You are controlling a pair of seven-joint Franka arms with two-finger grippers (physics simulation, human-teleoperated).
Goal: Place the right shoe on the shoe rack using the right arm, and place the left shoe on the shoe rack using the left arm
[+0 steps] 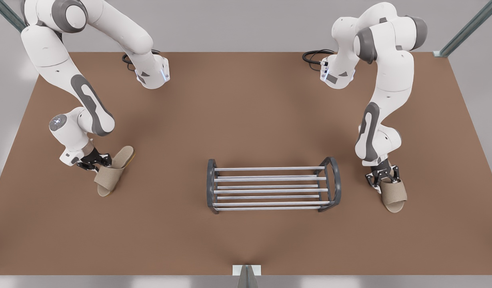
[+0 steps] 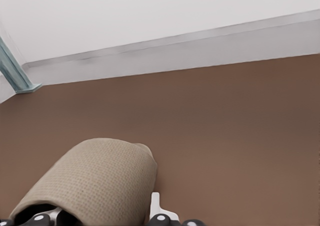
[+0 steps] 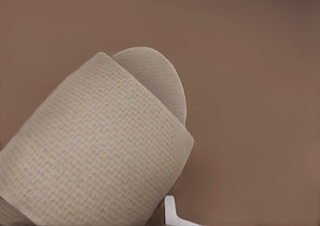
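**Two arms grip slippers either side of the rack**

We see the left gripper [image 1: 99, 161] with its jaws clamped on the left slipper [image 1: 110, 176], at the back edge of the woven strap. In the left wrist view one finger [image 2: 161, 217] lies against the outside of the strap of this slipper [image 2: 95, 181]. The gripper leans at a slant. The slipper is tilted too, its heel higher and turned toward the rack, its toe pointing to the front view's lower left.

At the front view's right, the right gripper [image 1: 384, 179] points nearly straight down, jaws closed on the right slipper [image 1: 394, 197] just behind its strap. The right wrist view looks down on the beige weave of that slipper [image 3: 100, 151], its rounded toe poking out beyond the strap. We cannot tell whether either sole touches the table.

The shoe rack [image 1: 270, 169] stands between the two grippers on the brown table [image 1: 246, 100], apart from both slippers. Its silver bars run across the front view between dark arched ends, and nothing rests on them.
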